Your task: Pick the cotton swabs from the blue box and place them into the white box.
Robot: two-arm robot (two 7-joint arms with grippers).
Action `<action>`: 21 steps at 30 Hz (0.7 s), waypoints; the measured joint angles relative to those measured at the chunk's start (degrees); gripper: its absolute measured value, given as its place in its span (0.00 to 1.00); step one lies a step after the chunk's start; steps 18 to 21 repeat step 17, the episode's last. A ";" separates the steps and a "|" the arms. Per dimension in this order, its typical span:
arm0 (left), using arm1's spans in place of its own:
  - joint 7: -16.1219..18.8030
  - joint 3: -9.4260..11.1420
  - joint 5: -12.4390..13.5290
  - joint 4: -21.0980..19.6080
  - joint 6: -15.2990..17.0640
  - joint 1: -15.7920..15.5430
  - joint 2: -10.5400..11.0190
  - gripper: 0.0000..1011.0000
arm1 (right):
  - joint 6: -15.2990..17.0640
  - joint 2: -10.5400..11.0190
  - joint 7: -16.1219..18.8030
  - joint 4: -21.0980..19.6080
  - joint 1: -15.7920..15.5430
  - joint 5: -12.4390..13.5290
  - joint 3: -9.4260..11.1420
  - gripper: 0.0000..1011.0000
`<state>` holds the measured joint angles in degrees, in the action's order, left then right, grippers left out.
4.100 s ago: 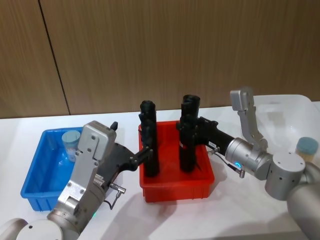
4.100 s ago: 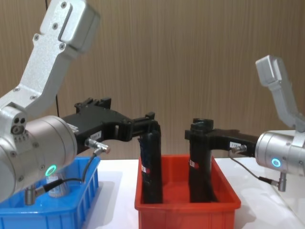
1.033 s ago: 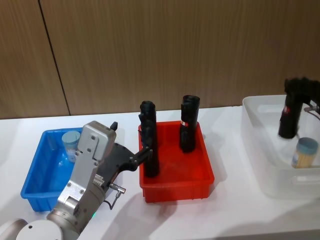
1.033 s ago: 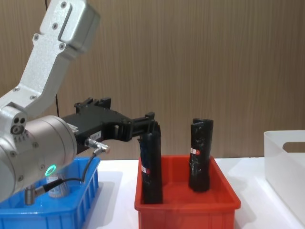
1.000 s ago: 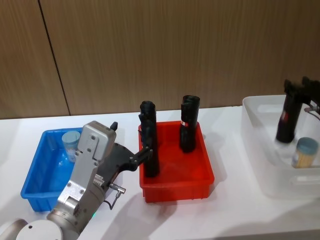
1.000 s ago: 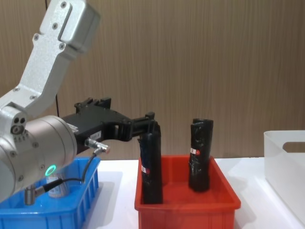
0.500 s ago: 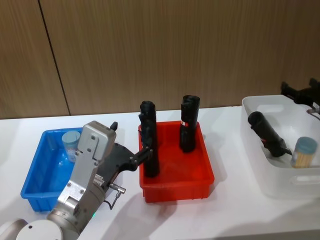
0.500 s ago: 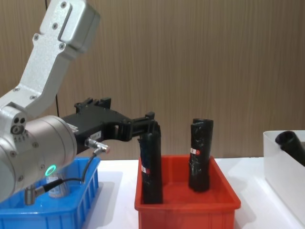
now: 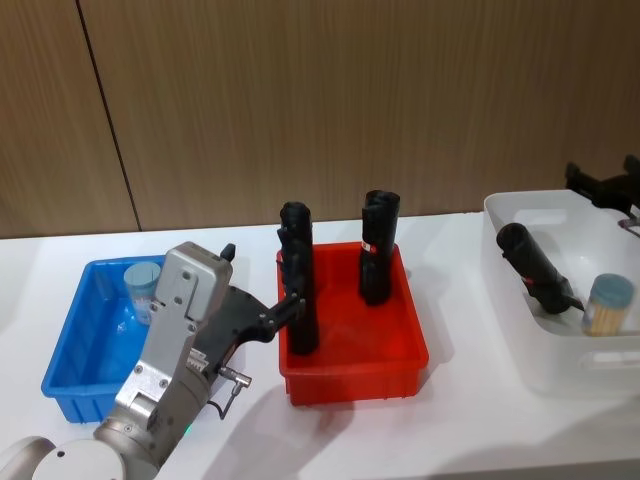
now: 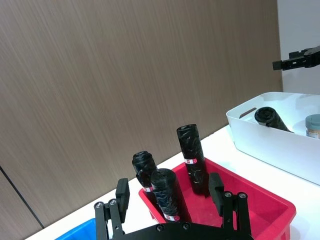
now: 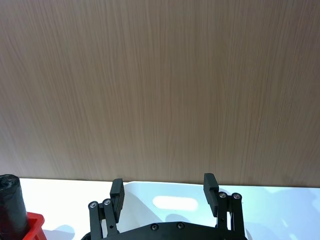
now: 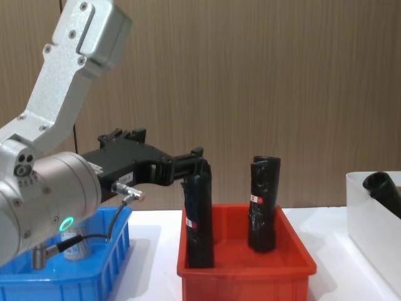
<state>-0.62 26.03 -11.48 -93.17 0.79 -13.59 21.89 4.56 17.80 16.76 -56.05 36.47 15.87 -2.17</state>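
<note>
One jar of cotton swabs [image 9: 143,284] stands in the blue box [image 9: 70,350] at the left, and another cotton swab jar [image 9: 608,303] stands in the white box [image 9: 530,340] at the right. A black roll [image 9: 532,266] lies tilted inside the white box beside that jar. My right gripper [image 9: 605,180] hangs open and empty above the white box's far edge; its wrist view shows the right gripper [image 11: 163,192] with its fingers spread. My left gripper [image 10: 169,192] is open, with its fingers on either side of the near-left black roll [image 10: 166,196] in the red bin [image 9: 355,370].
The red bin sits between the two boxes and holds three upright black rolls, one [image 9: 377,248] at its far right. A wooden wall stands behind the white table [image 9: 450,430]. My left arm [image 12: 56,188] looms large over the blue box [image 12: 94,273].
Earlier my right gripper held a black roll over the white box. It let go, the roll dropped in and now lies still. The left arm has not moved.
</note>
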 joint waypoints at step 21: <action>0.00 0.00 0.00 0.00 0.00 0.00 0.00 0.99 | -0.15 0.09 0.18 -0.40 -0.31 0.13 0.18 0.99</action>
